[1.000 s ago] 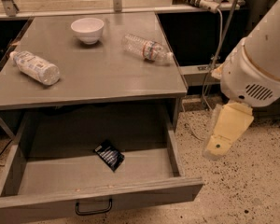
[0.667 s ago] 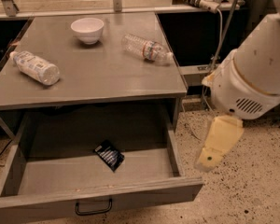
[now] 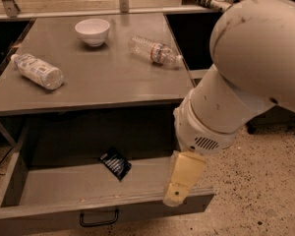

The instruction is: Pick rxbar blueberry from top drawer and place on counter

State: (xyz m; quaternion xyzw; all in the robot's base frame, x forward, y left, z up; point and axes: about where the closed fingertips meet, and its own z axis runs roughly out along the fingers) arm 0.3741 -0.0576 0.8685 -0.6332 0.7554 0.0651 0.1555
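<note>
The rxbar blueberry (image 3: 115, 163), a small dark wrapper with white lettering, lies flat on the floor of the open top drawer (image 3: 59, 209), near the middle. The drawer's black wire handle (image 3: 98, 219) shows on its front panel. The counter (image 3: 103, 68) is above it. My gripper (image 3: 179, 193) hangs below the large white arm at the drawer's front right corner, to the right of the bar and apart from it.
On the counter stand a white bowl (image 3: 92, 31) at the back, a clear plastic bottle (image 3: 155, 51) lying at the right, and another bottle (image 3: 38, 71) lying at the left. Speckled floor (image 3: 255, 191) lies right of the drawer.
My arm has swung left and forward, bringing the gripper from beside the drawer's right end to over its front right corner. The bar has not moved.
</note>
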